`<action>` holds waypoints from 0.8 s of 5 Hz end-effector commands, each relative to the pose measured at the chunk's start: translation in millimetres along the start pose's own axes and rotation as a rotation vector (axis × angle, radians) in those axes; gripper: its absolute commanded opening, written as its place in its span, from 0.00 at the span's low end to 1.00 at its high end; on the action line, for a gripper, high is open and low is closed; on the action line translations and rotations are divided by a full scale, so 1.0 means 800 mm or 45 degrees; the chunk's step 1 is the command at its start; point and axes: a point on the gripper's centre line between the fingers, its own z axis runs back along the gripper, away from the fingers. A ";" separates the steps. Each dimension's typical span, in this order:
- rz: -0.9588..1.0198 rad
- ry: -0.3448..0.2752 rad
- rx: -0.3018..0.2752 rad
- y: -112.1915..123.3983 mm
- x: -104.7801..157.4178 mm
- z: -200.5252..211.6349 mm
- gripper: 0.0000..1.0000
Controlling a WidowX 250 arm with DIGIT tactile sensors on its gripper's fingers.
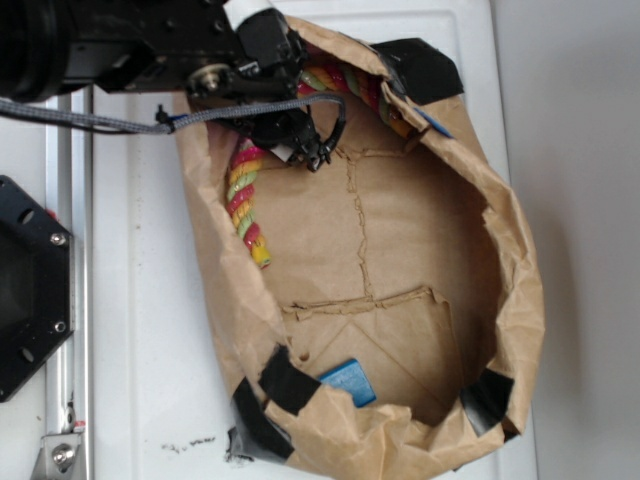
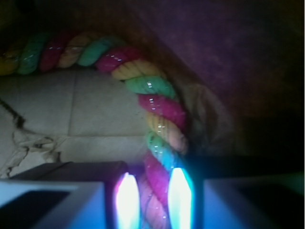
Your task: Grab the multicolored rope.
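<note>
item: thick twisted red-pink, yellow and green multicolored rope (image 2: 159, 112), curled along the inner wall of the open brown paper bag (image 1: 500, 290). my gripper (image 2: 148, 200): fingers slightly spread, straddling the rope; whether they pinch it yet, i cannot tell. rope's long axis runs straight ahead between them, then bends left.

rope (image 1: 243, 200): 1 | paper bag (image 1: 520, 300): 1 | blue card (image 1: 350, 382): 1 | black tape patches (image 1: 285, 382): 4

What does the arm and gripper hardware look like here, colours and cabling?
Black arm with boxy links and a round brass-coloured fitting near the wrist. A grey braided cable runs along it to the black gripper. In the wrist view the two fingertips appear as pale, glowing blue-white rounded pads.
</note>
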 end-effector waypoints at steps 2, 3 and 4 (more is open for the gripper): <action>0.115 0.001 0.002 0.014 -0.006 0.007 0.00; 0.119 -0.004 -0.049 -0.003 0.000 0.026 0.00; 0.104 -0.006 -0.174 -0.060 0.022 0.080 0.00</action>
